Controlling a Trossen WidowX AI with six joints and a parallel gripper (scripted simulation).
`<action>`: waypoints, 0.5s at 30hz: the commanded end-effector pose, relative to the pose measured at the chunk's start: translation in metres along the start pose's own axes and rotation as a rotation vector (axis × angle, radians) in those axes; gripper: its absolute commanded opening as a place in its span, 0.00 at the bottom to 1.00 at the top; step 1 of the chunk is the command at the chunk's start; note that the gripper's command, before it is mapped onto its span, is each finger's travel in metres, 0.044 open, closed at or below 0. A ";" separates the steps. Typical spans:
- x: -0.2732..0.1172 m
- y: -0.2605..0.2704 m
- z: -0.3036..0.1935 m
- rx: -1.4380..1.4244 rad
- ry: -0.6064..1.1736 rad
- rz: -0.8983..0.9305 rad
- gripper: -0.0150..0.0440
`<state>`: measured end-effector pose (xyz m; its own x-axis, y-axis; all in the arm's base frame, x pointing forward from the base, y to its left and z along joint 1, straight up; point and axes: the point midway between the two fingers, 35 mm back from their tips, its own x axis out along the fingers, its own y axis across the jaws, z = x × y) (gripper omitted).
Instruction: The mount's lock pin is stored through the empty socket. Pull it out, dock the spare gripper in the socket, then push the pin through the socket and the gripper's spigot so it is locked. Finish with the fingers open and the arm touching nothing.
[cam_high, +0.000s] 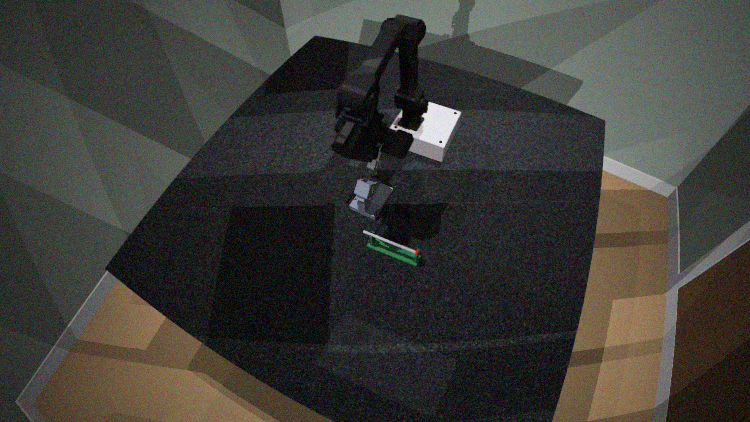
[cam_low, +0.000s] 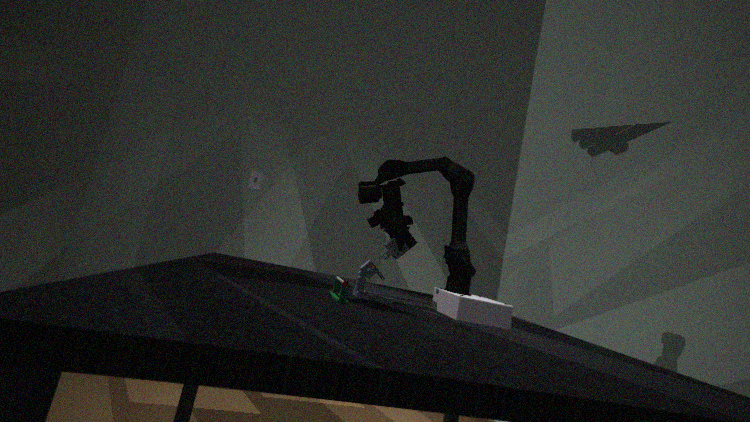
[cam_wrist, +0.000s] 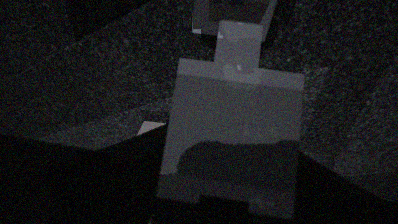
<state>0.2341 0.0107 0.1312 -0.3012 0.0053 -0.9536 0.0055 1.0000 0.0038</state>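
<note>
My gripper (cam_high: 377, 153) (cam_low: 397, 249) (cam_wrist: 222, 135) is shut on the grey spare gripper (cam_high: 372, 164) (cam_low: 390, 248) (cam_wrist: 237, 112), holding it tilted above the table. Its narrow spigot (cam_wrist: 239, 47) points away from my fingers. The grey mount (cam_high: 366, 208) (cam_low: 360, 283) stands on the table below and in front, with its raised socket (cam_high: 364, 187) tilted up. In the wrist view the spigot tip overlaps the socket's near edge; the exterior view shows a gap between them. The white lock pin (cam_high: 390, 241) with a red end lies along the green rack (cam_high: 393, 255) (cam_low: 337, 297), out of the socket.
A white box (cam_high: 437, 123) (cam_low: 485, 312) sits under the arm's base. The green rack is just beyond the mount, on the side away from the arm's base. The scene is dim, and shadows lie over the table (cam_high: 498, 293).
</note>
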 end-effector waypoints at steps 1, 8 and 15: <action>0.005 0.000 0.009 0.005 -0.004 0.000 0.25; 0.008 0.000 0.014 0.005 -0.005 0.000 0.25; 0.012 0.000 0.020 0.005 -0.006 0.000 0.25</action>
<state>0.2470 0.0109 0.1169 -0.2934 0.0058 -0.9560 0.0066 1.0000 0.0040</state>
